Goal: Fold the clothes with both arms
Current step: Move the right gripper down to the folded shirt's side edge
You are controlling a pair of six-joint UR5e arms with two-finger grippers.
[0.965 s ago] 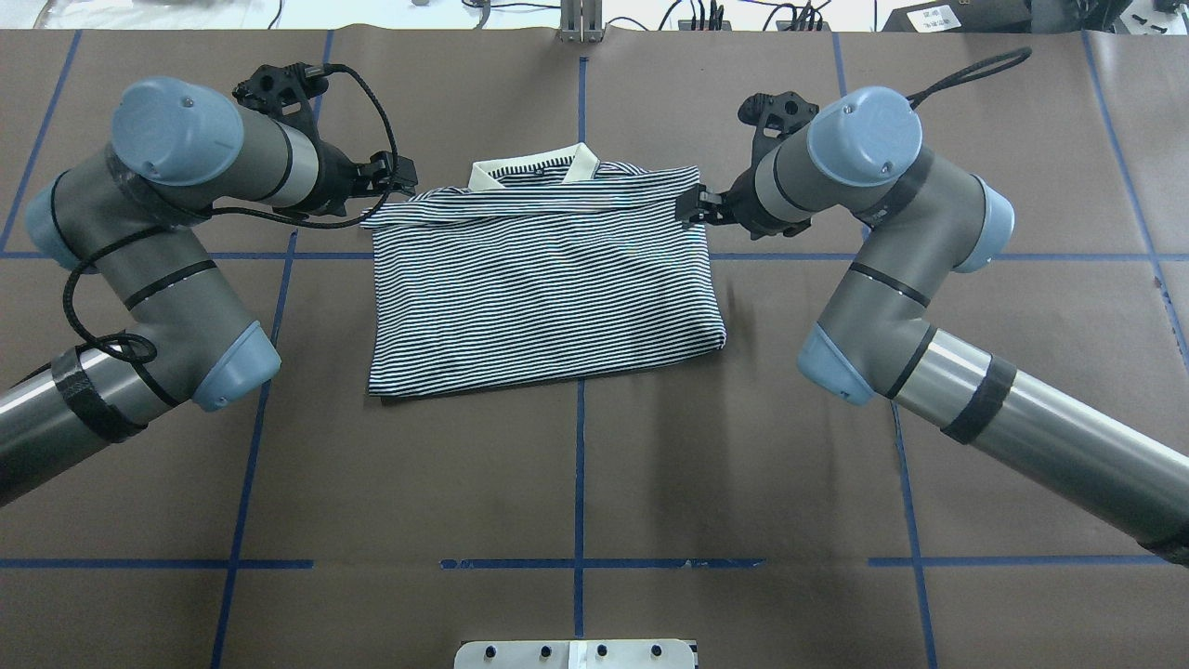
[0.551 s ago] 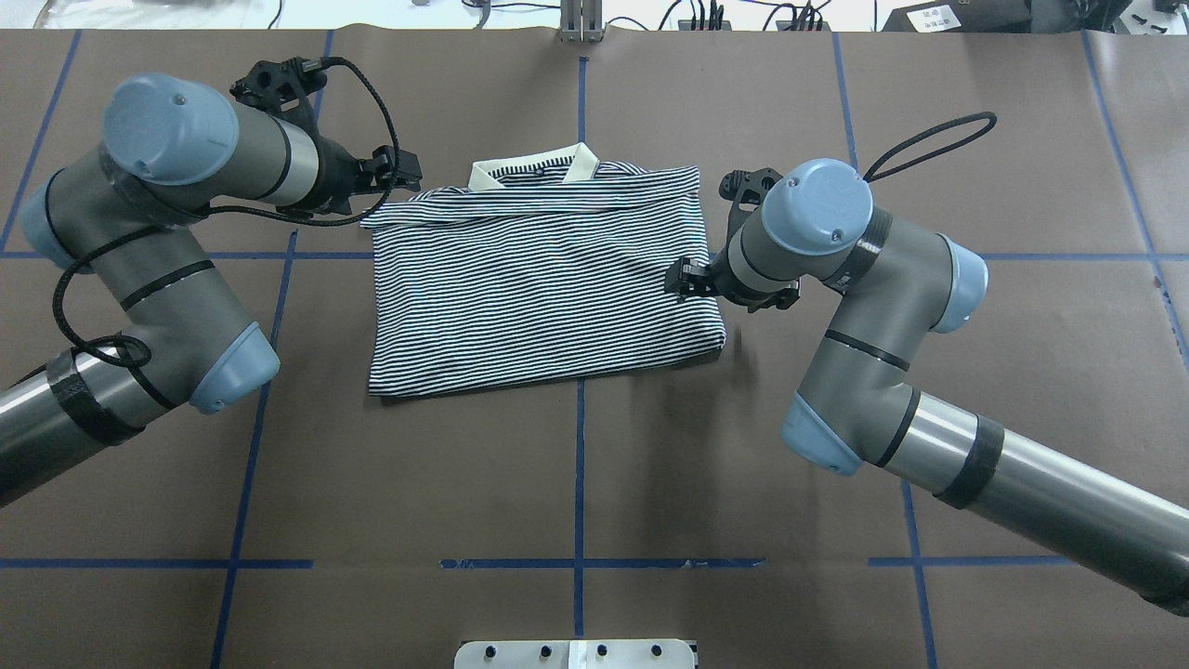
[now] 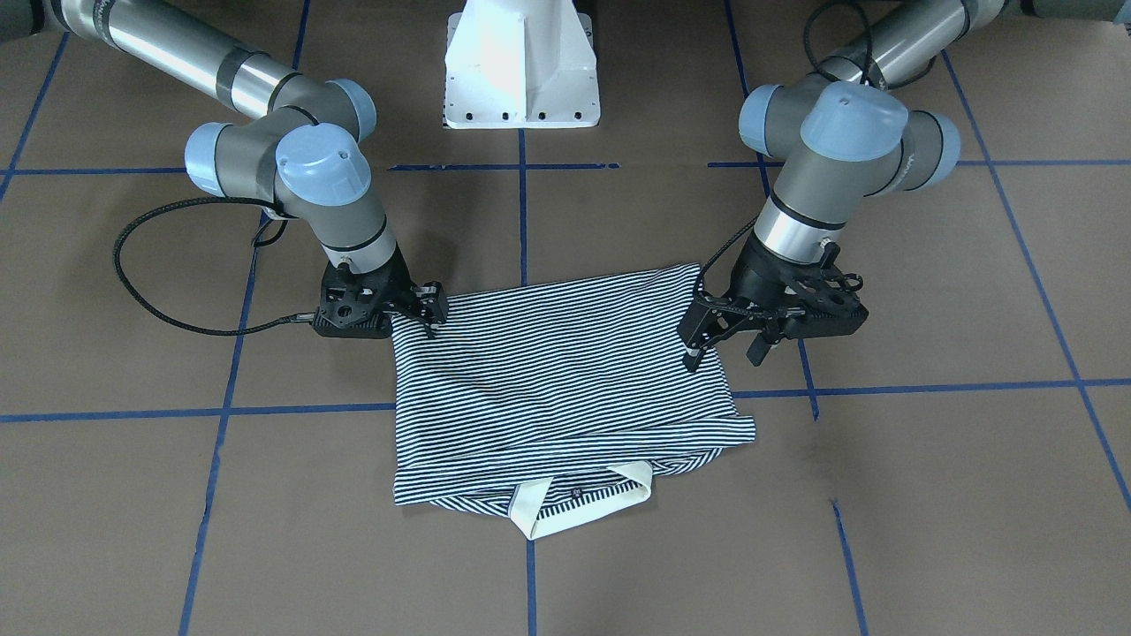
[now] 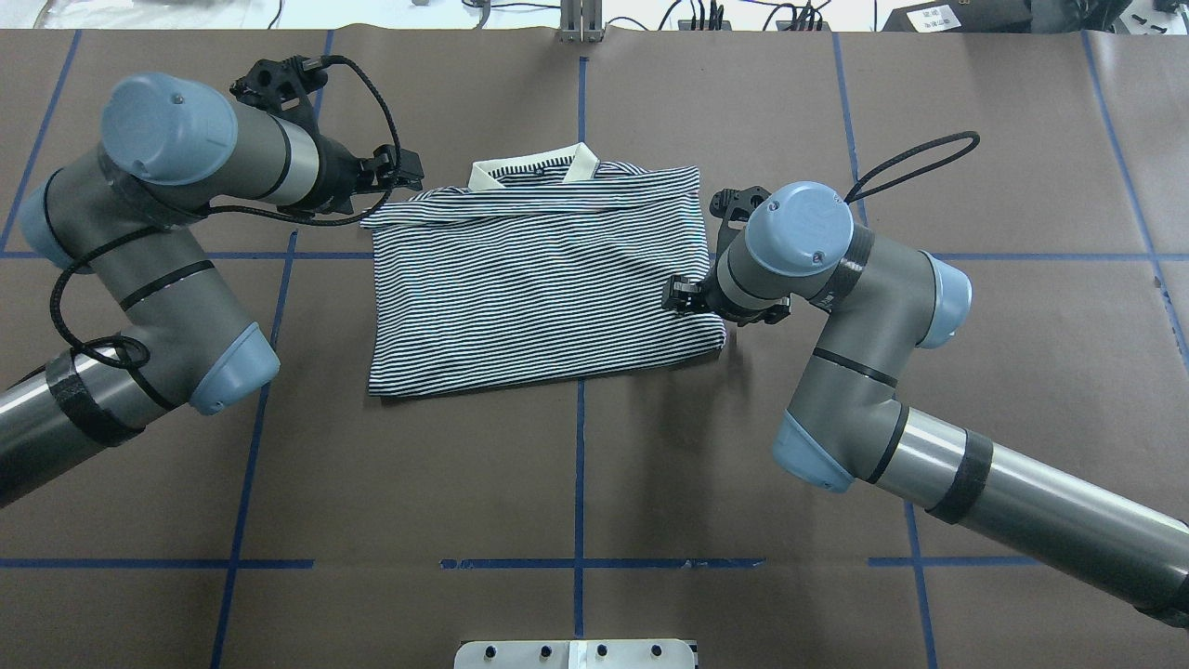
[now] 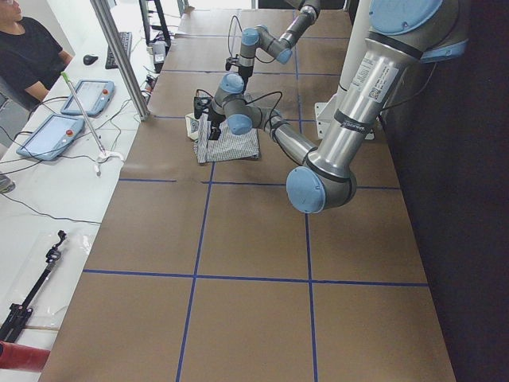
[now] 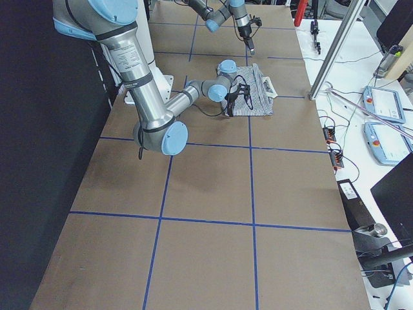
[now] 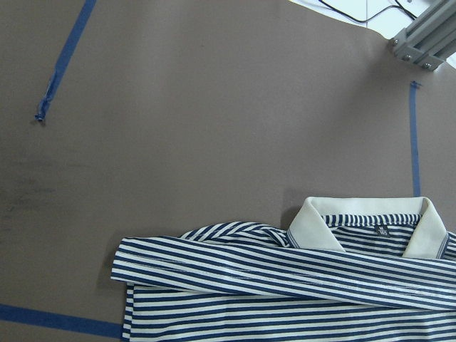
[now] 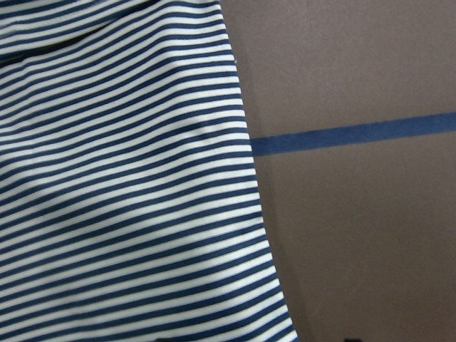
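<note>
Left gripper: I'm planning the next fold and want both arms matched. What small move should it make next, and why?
Probably draw the left gripper back beside the polo shirt toward its near hem. It hovers open by the collar-end corner, while the right gripper sits at the right edge, nearer the hem.
</note>
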